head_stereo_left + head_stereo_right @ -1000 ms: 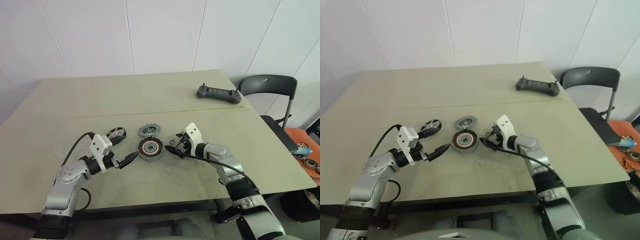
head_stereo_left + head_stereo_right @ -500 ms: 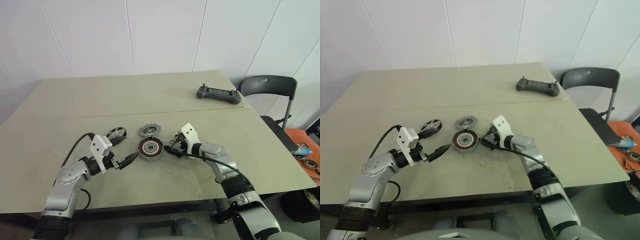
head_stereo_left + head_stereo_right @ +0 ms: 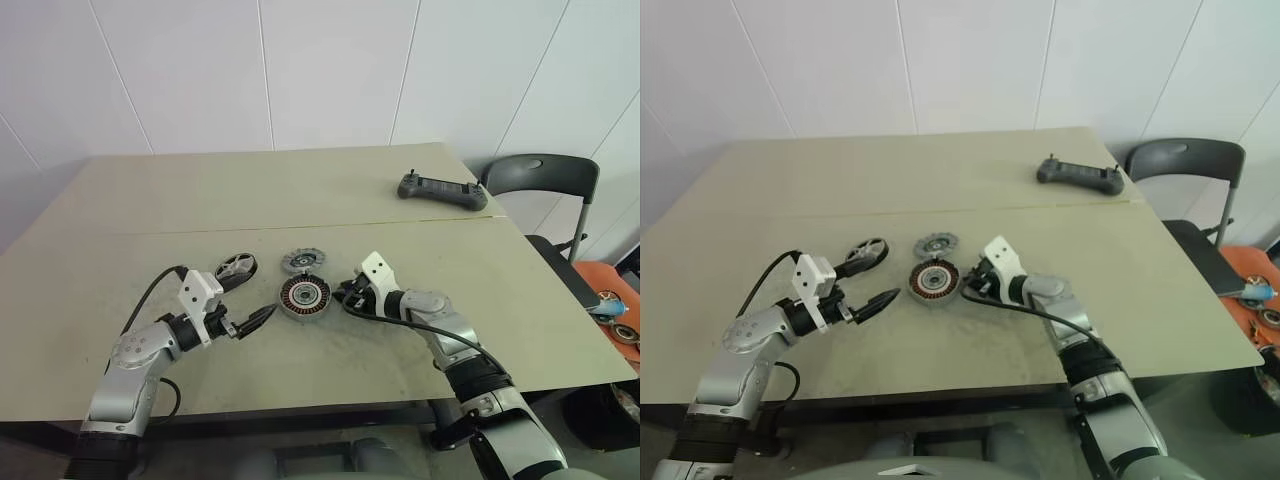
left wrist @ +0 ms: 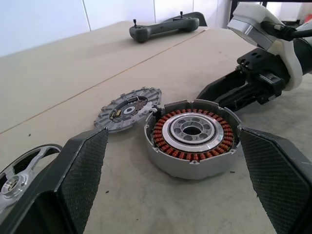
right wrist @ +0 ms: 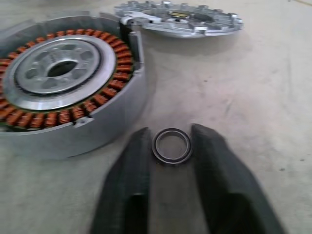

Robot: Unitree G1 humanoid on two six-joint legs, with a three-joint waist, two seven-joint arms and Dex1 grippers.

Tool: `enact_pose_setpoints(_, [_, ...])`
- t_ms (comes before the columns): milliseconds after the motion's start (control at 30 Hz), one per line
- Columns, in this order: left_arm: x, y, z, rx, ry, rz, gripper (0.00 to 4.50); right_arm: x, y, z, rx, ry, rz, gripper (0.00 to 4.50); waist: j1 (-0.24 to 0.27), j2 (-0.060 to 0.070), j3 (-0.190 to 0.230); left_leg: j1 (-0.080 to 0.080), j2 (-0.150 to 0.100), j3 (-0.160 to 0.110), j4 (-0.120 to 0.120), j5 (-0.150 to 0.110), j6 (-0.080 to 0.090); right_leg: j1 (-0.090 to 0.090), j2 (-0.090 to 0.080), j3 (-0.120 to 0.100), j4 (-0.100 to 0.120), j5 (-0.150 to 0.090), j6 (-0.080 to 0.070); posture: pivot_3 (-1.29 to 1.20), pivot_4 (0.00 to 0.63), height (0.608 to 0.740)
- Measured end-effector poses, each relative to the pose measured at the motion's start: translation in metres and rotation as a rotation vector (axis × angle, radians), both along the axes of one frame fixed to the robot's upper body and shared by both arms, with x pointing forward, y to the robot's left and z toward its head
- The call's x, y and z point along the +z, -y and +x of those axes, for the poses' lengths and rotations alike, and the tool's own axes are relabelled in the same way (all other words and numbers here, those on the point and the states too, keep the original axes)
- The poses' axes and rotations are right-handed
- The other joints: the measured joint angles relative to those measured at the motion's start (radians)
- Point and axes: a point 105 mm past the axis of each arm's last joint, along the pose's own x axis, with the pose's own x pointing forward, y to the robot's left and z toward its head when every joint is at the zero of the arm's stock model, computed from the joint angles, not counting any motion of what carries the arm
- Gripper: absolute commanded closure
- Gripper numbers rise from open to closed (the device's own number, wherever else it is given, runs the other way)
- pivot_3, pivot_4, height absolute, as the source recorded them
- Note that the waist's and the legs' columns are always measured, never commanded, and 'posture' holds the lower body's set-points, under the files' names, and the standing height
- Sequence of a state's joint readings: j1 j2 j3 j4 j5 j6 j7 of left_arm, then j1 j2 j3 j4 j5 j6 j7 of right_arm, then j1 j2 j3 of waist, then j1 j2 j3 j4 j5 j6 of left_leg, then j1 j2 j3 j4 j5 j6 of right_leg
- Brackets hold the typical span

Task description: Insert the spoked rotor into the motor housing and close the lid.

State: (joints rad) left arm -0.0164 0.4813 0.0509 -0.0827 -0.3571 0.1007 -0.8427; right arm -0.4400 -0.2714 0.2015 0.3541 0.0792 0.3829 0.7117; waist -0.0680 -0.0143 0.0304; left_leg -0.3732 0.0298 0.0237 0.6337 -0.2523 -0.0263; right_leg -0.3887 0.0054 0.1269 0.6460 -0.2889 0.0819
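Table [image 3: 150, 200] bears one housing [image 3: 303, 297], one lid [image 3: 301, 263], one rotor [image 3: 235, 268].

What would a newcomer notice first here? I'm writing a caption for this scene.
The motor housing with its copper-coloured windings, mid-table between both grippers. Just behind it lie the lid and, toward the left arm, the spoked rotor. The right gripper has its open fingers on either side of a small metal ring beside the housing.
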Motion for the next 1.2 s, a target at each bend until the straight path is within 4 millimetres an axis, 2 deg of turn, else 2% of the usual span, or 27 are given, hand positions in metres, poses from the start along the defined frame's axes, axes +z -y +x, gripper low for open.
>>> enact_pose_setpoints(200, [0.000,0.000,0.000,0.001,0.000,0.000,0.00,0.001,0.003,0.003,-0.020,0.020,-0.005,3.83,-0.001,0.000,0.000,0.000,0.000,0.000,0.000,0.000,0.000,0.000,0.000,0.000,0.000,0.000,0.000,0.00,0.000,0.740])
enact_pose_setpoints(300, [0.000,-0.001,0.000,0.001,0.001,0.002,0.00,0.005,0.015,0.016,-0.136,0.066,0.010,3.83,-0.004,0.000,0.000,-0.001,0.000,0.000,0.000,0.000,0.000,-0.001,0.000,0.000,0.001,0.000,0.000,0.00,0.000,0.740])
enact_pose_setpoints(333, [0.000,-0.002,0.000,0.003,0.000,0.006,0.00,0.012,0.017,0.022,-0.174,0.083,0.047,3.83,-0.006,0.000,0.001,-0.001,0.000,0.001,0.000,0.000,0.000,-0.002,0.000,0.001,0.001,0.000,0.000,0.00,0.000,0.740])
enact_pose_setpoints(433, [0.001,-0.003,0.001,0.004,0.004,0.013,0.00,0.047,-0.001,0.034,-0.134,0.153,0.142,3.83,-0.024,0.000,0.002,-0.001,0.001,0.000,-0.003,0.000,0.000,-0.003,0.002,0.002,0.002,0.001,0.000,0.00,0.000,0.740])
enact_pose_setpoints(500, [0.003,-0.002,0.002,0.005,0.010,0.013,0.00,0.060,-0.025,0.030,-0.024,0.194,0.126,3.83,-0.033,-0.001,0.001,-0.001,0.002,0.000,-0.005,0.000,0.000,-0.004,0.003,0.001,0.002,0.001,0.000,0.00,0.000,0.740])
enact_pose_setpoints(600, [0.005,-0.004,0.003,0.016,0.017,0.011,0.00,0.046,-0.045,0.017,0.058,0.130,0.095,3.83,-0.034,-0.001,0.001,-0.001,0.002,-0.001,-0.006,0.000,0.000,-0.005,0.003,0.000,0.002,0.003,0.001,0.00,0.000,0.740])
enact_pose_setpoints(700, [0.007,-0.010,0.005,0.035,0.022,0.018,0.00,0.031,-0.056,0.005,0.139,0.062,0.052,3.83,-0.032,-0.001,0.001,-0.002,0.002,0.000,-0.005,0.000,0.000,-0.004,0.002,0.000,0.002,0.002,0.001,0.00,0.000,0.740])
enact_pose_setpoints(1033, [0.008,-0.023,0.008,0.074,0.023,0.034,0.00,0.033,-0.070,-0.016,0.319,0.041,0.010,3.83,-0.035,-0.001,0.001,-0.001,0.001,0.000,-0.003,0.000,0.000,-0.003,0.002,0.000,0.002,0.000,0.000,0.00,0.000,0.740])
enact_pose_setpoints(1200, [0.007,-0.025,0.010,0.078,0.014,0.035,0.00,0.034,-0.075,-0.017,0.326,0.049,0.010,3.83,-0.034,-0.001,0.001,-0.002,0.001,0.000,-0.004,0.000,0.000,-0.004,0.002,0.000,0.002,0.001,0.000,0.00,0.000,0.740])
